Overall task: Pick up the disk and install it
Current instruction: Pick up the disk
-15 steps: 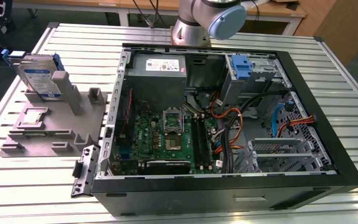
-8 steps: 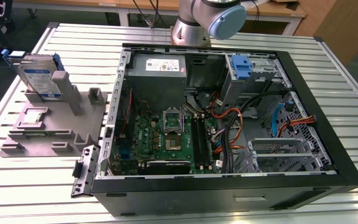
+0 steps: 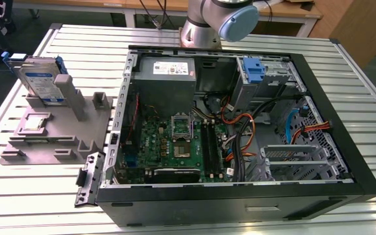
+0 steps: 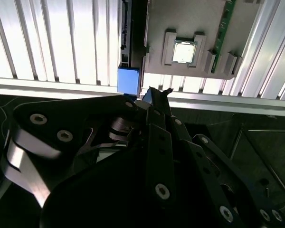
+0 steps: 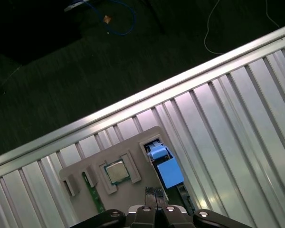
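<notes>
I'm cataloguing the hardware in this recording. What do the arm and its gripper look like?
The arm is a silver-grey metal tube with a rounded light-blue joint cap. The gripper, seen in both wrist views, is black. It is built of flat linkage bars pinned with round silver screws.
</notes>
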You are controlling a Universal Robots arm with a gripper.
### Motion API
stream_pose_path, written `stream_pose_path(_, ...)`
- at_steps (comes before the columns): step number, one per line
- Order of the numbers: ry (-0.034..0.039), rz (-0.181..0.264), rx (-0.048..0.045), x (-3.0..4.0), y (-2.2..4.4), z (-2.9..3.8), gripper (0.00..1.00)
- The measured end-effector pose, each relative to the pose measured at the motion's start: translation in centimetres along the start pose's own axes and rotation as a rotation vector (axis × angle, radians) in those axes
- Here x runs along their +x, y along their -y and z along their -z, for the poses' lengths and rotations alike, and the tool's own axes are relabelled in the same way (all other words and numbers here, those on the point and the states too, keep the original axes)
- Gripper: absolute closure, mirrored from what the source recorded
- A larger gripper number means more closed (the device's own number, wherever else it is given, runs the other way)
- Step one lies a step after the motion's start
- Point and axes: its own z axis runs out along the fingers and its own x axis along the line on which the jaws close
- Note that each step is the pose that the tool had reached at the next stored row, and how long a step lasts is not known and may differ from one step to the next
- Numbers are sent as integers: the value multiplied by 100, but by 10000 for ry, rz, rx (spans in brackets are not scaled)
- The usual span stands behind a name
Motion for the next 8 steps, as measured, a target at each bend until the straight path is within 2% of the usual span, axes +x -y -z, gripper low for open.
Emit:
stream_pose_path(2,-10,233,0,0,0,0,90)
stream_pose_path(8,-56,1313,-1,0,0,-2,90)
